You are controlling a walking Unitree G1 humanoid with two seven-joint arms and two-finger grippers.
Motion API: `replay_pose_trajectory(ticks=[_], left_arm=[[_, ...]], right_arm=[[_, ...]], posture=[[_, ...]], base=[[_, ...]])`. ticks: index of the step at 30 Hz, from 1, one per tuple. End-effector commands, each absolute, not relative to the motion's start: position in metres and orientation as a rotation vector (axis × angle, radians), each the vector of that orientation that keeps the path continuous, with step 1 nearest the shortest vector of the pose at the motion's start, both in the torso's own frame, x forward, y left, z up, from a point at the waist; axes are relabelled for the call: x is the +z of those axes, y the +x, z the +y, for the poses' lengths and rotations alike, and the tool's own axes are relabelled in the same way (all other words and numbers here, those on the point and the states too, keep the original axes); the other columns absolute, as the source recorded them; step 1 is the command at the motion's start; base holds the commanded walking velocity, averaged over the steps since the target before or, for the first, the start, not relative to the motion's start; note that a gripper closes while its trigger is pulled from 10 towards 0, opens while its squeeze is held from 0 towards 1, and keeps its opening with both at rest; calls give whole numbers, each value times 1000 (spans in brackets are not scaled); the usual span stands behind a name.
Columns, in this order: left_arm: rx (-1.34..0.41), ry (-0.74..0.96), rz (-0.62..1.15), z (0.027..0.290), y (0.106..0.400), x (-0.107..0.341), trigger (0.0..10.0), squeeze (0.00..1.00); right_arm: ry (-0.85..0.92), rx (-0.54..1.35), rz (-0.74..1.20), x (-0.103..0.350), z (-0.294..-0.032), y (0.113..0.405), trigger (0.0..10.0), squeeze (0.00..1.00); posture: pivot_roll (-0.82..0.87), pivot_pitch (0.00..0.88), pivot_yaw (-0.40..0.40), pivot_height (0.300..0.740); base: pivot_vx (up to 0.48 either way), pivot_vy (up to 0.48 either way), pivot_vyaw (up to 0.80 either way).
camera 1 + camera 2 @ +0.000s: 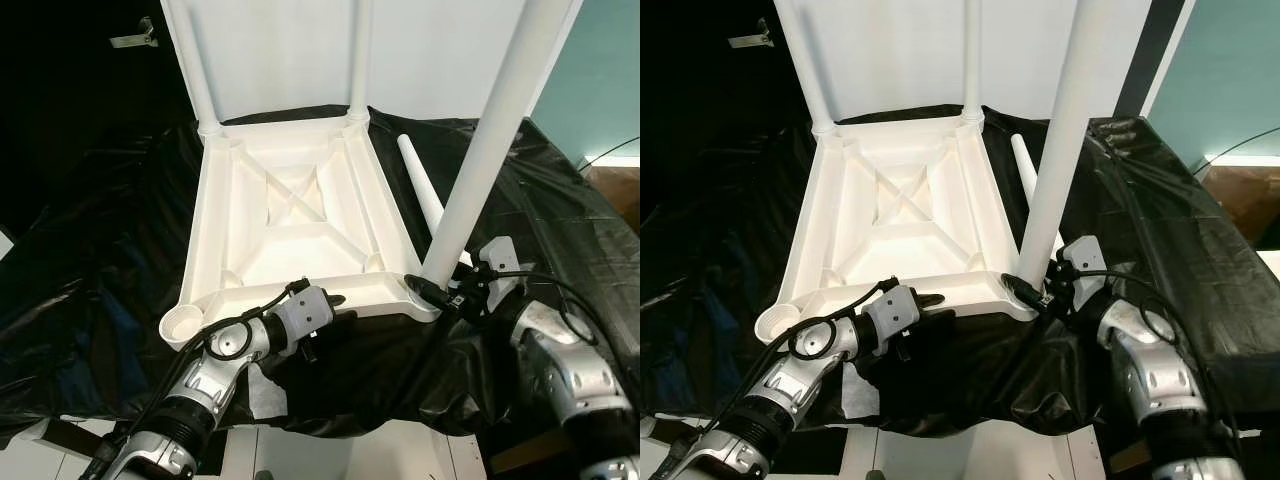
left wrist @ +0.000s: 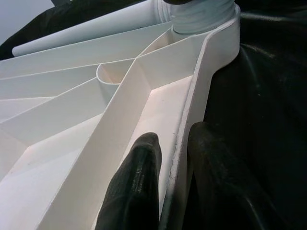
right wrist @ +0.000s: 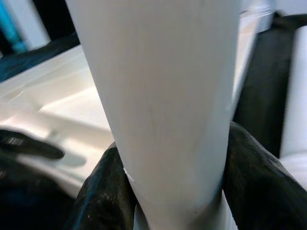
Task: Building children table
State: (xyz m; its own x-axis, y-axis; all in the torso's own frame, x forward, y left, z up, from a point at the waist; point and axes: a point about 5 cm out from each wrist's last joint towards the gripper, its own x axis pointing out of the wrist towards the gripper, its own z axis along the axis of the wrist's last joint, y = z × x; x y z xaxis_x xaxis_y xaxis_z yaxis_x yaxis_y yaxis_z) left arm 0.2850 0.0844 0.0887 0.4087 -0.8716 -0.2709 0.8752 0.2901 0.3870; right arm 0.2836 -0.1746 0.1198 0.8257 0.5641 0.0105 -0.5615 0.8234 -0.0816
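A white plastic children's table top [image 1: 290,215] lies upside down on black sheeting, ribs facing up. Two white legs [image 1: 195,70] stand in its far corners. A third leg [image 1: 490,140] stands in the near right corner socket, and my right gripper [image 1: 445,297] is shut around its base, as the right wrist view shows with fingers [image 3: 103,191] on both sides. My left gripper [image 1: 325,305] is shut on the table's near rim [image 2: 192,110], one finger [image 2: 136,187] inside and one outside. A loose fourth leg [image 1: 420,185] lies on the sheeting to the right of the table top.
The near left corner socket [image 1: 185,322] is empty. Black plastic sheeting [image 1: 560,230] covers the work surface and drapes over its front edge. A white wall panel [image 1: 440,50] stands behind, and a wooden floor [image 1: 615,185] shows at far right.
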Motion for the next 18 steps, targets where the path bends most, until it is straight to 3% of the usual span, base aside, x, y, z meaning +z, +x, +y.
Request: replay_pose_trajectory(ticks=[1,3,7,12,13,18], left_arm=[[-1241,543,128,88,273,67,10000,0],[-1241,543,128,88,273,67,10000,0],[-1244,545,128,87,274,67,10000,0],[-1246,548,128,87,274,67,10000,0],[-1248,549,128,87,274,67,10000,0],[-1247,549,128,87,274,67,10000,0]], right_arm=[[-13,465,2,105,-170,281,0,0],[-13,465,2,105,-170,281,0,0],[7,202,28,87,-159,269,0,0],[14,99,23,85,-159,267,0,0],[22,-10,24,84,-160,267,0,0],[59,-83,33,81,-155,268,0,0]], posture=[[1,15,0,740],[1,15,0,740],[2,14,2,740],[2,12,2,740],[4,12,4,740],[13,11,-3,740]], base=[[0,0,0],[0,0,0],[0,0,0],[0,0,0],[0,0,0],[0,0,0]])
